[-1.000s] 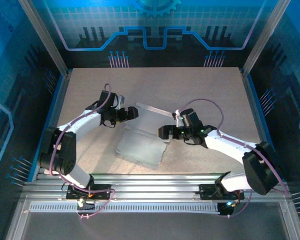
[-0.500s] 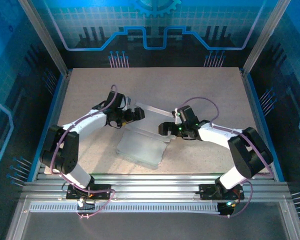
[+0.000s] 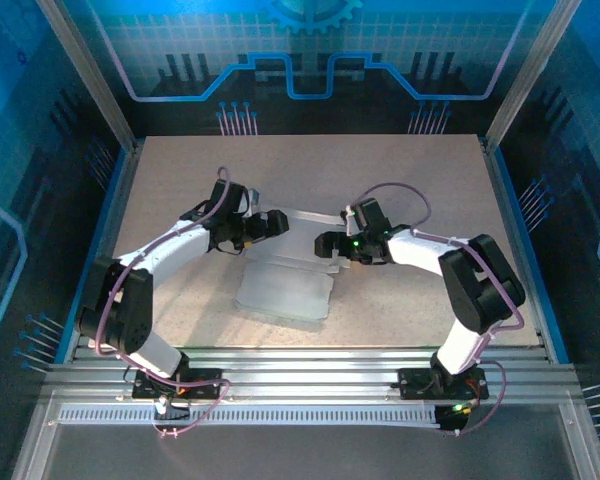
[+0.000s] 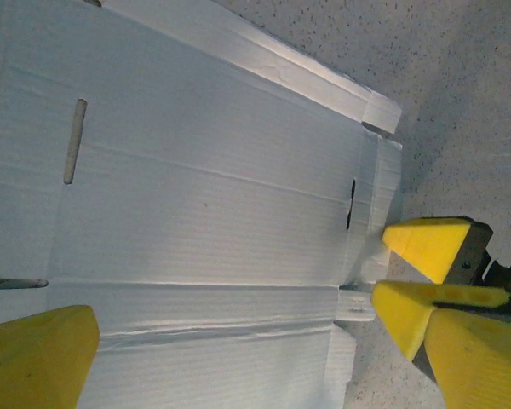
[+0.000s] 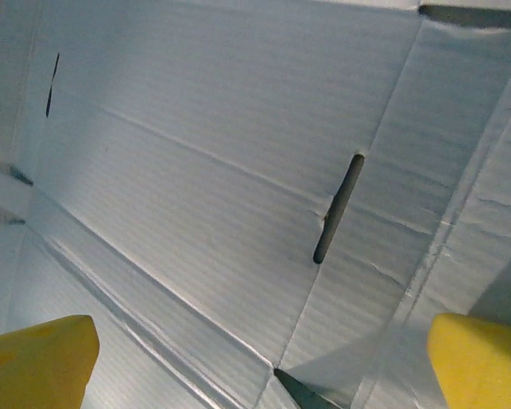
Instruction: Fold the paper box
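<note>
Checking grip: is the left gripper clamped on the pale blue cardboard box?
No, the left gripper hangs open above the pale blue cardboard box.

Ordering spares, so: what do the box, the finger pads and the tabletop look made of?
Box: thin card, matte whitish, perhaps fine-fluted, going by faint ribbing and sharp creases. Finger pads: matte yellow wedges, probably foam or soft rubber. Tabletop: speckled beige, matte, maybe laminate or a mat; the look leaves it open.

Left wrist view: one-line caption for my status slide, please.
Open left gripper above the paper box, pale slotted inner side up, with the open right gripper at its edge.
</note>
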